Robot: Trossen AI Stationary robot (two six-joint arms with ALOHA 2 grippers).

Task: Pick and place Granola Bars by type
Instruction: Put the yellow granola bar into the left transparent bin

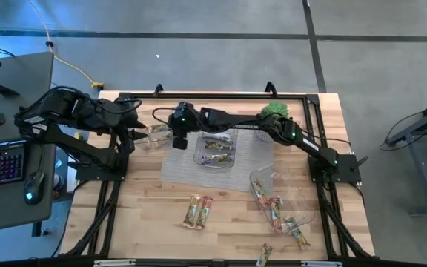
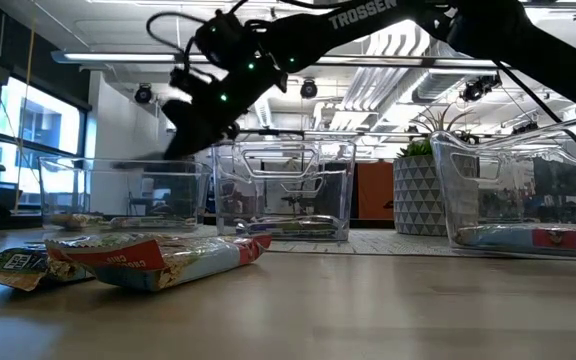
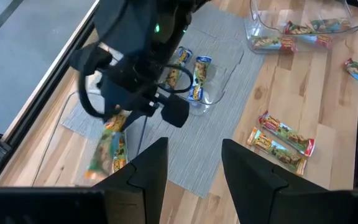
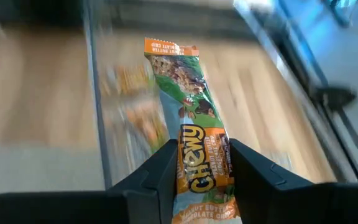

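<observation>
Right wrist view alone shows right gripper [image 4: 201,163] clamping a Chewy bar [image 4: 191,118]

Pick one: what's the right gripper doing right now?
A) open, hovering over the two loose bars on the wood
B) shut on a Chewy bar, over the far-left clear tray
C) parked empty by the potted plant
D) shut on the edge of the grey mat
B: the right wrist view shows the right gripper clamped on a Chewy bar, and the high view puts it at the far-left clear tray.
</observation>
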